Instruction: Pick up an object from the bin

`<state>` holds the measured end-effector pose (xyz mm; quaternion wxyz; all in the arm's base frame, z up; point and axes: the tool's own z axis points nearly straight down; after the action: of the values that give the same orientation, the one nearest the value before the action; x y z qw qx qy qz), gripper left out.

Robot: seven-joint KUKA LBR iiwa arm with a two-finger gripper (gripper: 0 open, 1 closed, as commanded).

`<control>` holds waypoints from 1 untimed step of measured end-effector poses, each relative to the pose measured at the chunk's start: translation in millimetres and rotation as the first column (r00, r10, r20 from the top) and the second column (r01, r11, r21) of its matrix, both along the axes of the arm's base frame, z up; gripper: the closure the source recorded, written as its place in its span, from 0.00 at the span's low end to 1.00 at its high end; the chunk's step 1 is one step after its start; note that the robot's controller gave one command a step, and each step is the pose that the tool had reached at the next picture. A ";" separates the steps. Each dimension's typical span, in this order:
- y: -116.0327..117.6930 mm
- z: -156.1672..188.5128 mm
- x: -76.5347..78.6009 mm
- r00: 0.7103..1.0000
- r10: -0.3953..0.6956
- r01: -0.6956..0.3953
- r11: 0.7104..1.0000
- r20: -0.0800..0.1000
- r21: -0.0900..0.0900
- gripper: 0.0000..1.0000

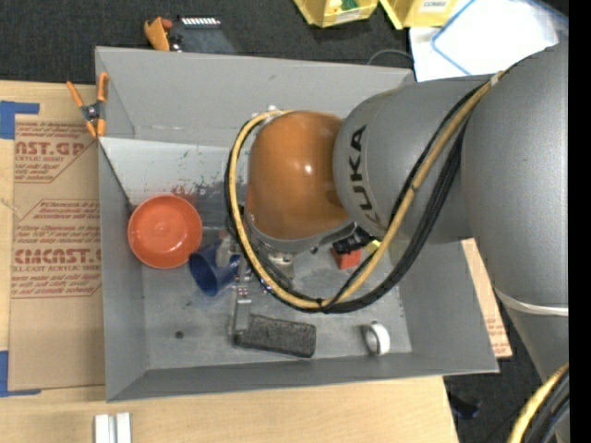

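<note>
My gripper (242,316) hangs below the orange wrist cover, low in the front middle of the bin. Its tip stands at the left end of a dark grey oblong block (275,336) that lies flat near the bin's front wall; whether it touches the block I cannot tell. A small blue curved thing (207,271) lies just to the gripper's left, partly hidden by the cables. An orange round bowl (165,232) rests further left against the sloping wall.
A small white tape roll (375,339) lies at the front right of the bin. A small red thing (349,258) shows under the arm. The arm and its cover hide the bin's middle and right.
</note>
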<state>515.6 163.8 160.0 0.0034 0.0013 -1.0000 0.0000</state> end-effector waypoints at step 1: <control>-0.8 3.9 2.1 1.000 -0.002 0.002 1.000 0.007 0.001 0.00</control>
<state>517.7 162.9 163.8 -0.0002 0.0003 -1.0000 -0.0006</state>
